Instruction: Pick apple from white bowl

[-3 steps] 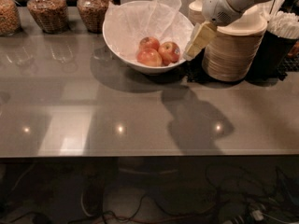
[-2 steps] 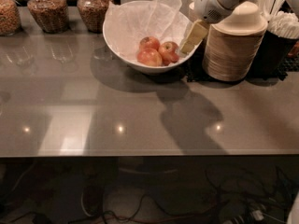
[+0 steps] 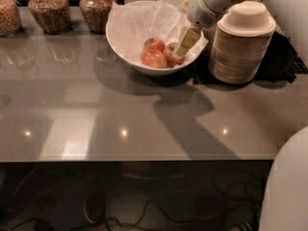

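The white bowl (image 3: pixel 120 37), lined with crumpled white tissue, stands at the back middle of the grey table. Three apples lie in it. The red apple (image 3: pixel 170 53) is the right one, partly hidden behind my gripper. A paler orange-yellow apple (image 3: pixel 154 59) lies in front and a red one with a yellowish top (image 3: pixel 154 44) behind. My gripper (image 3: pixel 185 42) hangs from the white arm at the upper right, reaches over the bowl's right rim and sits just above and against the red apple. It holds nothing that I can see.
A tall stack of tan disposable bowls (image 3: pixel 243 44) stands right of the white bowl on a black mat (image 3: pixel 284 57). Glass jars (image 3: pixel 48 11) of brown food line the back left. My white body (image 3: pixel 288 186) fills the lower right corner, beyond the table's front edge.
My gripper has moved left from beside the stack of tan bowls, over the white bowl's right rim, down to the red apple. The apples and bowl have not moved.
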Robot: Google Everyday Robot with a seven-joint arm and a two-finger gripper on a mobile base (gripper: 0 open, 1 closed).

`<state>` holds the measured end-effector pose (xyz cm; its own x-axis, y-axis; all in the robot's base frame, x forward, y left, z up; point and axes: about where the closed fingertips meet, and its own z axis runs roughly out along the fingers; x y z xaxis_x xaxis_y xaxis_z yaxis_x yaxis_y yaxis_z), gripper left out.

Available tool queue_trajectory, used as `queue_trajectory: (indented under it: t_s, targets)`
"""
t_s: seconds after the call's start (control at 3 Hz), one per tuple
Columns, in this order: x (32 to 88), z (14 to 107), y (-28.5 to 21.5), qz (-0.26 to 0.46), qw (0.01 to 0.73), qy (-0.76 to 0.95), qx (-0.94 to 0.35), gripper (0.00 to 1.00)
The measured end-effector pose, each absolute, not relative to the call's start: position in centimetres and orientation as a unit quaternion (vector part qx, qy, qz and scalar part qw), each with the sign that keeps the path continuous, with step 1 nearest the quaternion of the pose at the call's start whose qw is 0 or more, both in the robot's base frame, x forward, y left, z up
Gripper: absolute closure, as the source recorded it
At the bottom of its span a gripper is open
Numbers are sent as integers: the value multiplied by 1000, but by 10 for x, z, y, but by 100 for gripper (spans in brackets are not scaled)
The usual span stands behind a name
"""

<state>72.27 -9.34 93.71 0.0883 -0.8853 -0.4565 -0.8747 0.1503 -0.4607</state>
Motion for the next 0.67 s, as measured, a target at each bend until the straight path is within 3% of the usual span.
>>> queue_trajectory:
  t_s: [0.33, 0.67]
  targets:
    - [726, 915, -90, -5, 322, 683, -655, 28]
    - [727, 895, -90, -3, 301, 692, -656, 26]
